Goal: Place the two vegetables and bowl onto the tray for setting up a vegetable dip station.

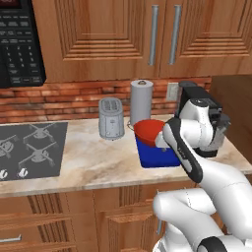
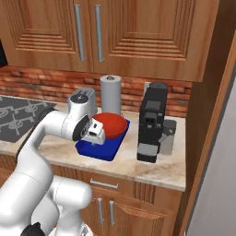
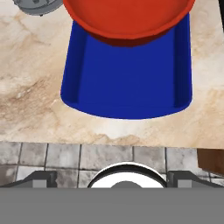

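Red bowl sits on the far end of the blue tray, overhanging its far rim; the near half of the tray floor is bare. Both lie ahead of the jaws, which stand wide open and hold nothing, above the tabletop edge. Toaster and paper towel roll stand beside the tray, coffee machine on its other side.

Two rear base views flanking the tray; hand view close overhead.
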Tool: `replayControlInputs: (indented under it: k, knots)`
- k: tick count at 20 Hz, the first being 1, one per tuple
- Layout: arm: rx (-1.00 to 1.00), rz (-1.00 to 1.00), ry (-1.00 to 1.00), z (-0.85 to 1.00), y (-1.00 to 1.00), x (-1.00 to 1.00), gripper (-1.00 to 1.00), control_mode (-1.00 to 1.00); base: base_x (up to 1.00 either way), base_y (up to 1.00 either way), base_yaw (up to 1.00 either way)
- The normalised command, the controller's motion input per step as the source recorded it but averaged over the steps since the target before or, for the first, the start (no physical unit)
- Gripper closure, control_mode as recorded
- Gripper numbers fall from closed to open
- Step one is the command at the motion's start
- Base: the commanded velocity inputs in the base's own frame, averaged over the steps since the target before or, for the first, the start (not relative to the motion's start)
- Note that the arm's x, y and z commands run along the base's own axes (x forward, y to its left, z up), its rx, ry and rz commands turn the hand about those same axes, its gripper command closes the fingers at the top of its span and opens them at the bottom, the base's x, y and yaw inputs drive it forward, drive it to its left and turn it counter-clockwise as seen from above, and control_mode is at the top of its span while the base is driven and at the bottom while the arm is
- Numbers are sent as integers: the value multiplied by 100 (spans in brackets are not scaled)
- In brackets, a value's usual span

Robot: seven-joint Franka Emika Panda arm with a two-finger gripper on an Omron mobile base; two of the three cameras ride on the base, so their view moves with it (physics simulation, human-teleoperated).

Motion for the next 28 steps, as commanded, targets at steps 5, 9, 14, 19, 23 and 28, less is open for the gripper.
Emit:
replayControlInputs:
  k: [5, 9, 14, 19, 23, 28]
  knots:
    - [0, 0, 0, 0, 0, 0, -100, 100, -10, 63, -6]
    - [0, 0, 0, 0, 0, 0, -100, 100, -12, 65, -5]
    - [0, 0, 0, 0, 0, 0, -100, 100, -9, 65, -7]
    - [0, 0, 0, 0, 0, 0, -100, 100, -7, 68, -5]
    - [0, 0, 0, 0, 0, 0, -100, 100, -7, 69, -2]
    - [0, 0, 0, 0, 0, 0, -100, 100, -6, 69, -1]
